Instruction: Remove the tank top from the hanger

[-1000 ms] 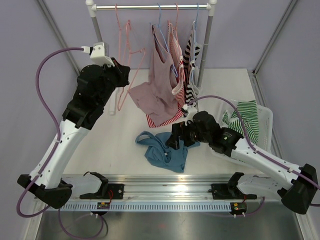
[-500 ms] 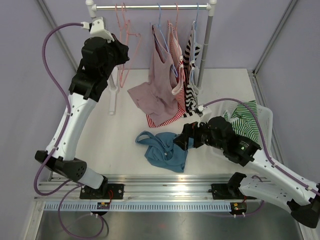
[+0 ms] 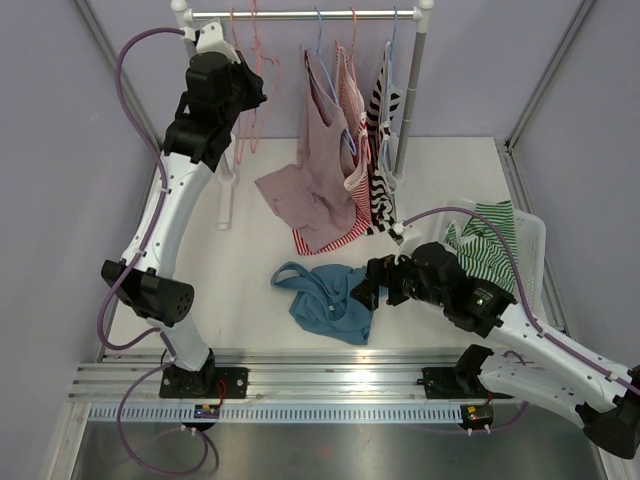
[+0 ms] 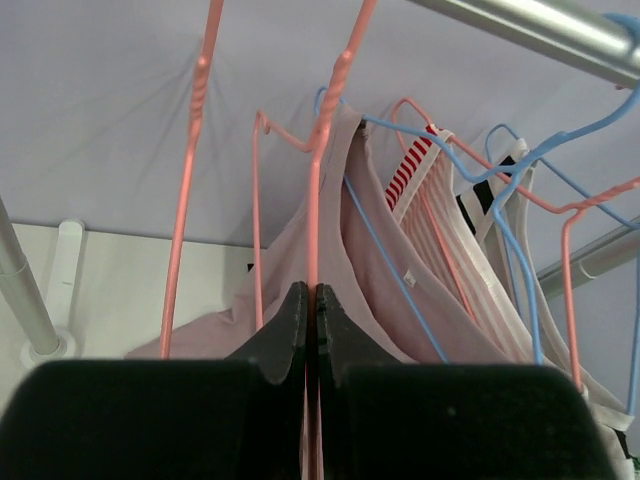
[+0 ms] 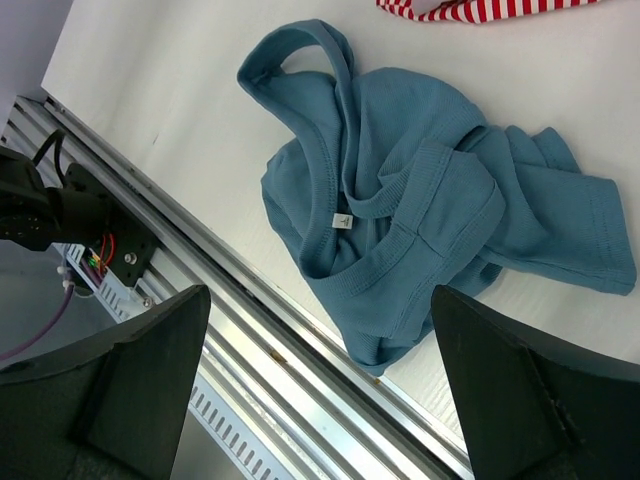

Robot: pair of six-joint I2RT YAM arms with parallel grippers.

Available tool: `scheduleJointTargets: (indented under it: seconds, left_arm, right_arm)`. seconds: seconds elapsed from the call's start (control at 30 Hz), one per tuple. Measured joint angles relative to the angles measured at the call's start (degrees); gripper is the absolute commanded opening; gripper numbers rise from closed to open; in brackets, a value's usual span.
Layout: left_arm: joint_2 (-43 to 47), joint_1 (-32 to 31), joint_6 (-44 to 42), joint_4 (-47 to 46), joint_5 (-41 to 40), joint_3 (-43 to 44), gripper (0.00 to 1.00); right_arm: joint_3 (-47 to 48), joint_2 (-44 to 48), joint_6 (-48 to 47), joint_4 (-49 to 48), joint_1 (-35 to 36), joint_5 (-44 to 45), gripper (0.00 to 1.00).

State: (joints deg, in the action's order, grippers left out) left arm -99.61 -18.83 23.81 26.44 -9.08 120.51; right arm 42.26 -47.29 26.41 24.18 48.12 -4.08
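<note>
While the left gripper (image 4: 310, 305) pinches a pink hanger (image 4: 318, 170) under the rail (image 4: 530, 22), the right gripper (image 5: 320, 310) — fingers spread — hangs over the blue tank top (image 5: 400, 210).

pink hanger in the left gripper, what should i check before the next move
1. The left gripper is shut on the pink hanger: ok.
2. The pink hanger is bare of cloth: ok.
3. Its hook is seated on the rail: cannot tell.
4. The blue tank top lies on the table, no hanger in it: ok.
5. The right gripper is open: ok.
</note>
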Motion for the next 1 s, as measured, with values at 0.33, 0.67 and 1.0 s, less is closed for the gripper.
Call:
scheduleJointTargets:
  seconds: [0.33, 0.67, 1.0]
  left_arm:
    - [0.9, 0.1, 0.2, -0.2, 1.4, -4.2, 0.75]
    - [22.0, 0.1, 2.0, -1.7, 10.1, -21.5, 0.99]
    - [47.4, 0.1, 2.3, -0.8, 9.3, -39.5, 0.99]
  right_arm:
    - [-0.2, -14.8, -0.2, -2.9, 0.1, 0.5, 1.0]
    - [6.7, -36.8, -0.7, -4.8, 2.5, 5.9, 0.99]
    - [15.8, -52.3, -0.8, -2.8, 8.6, 20.8, 0.36]
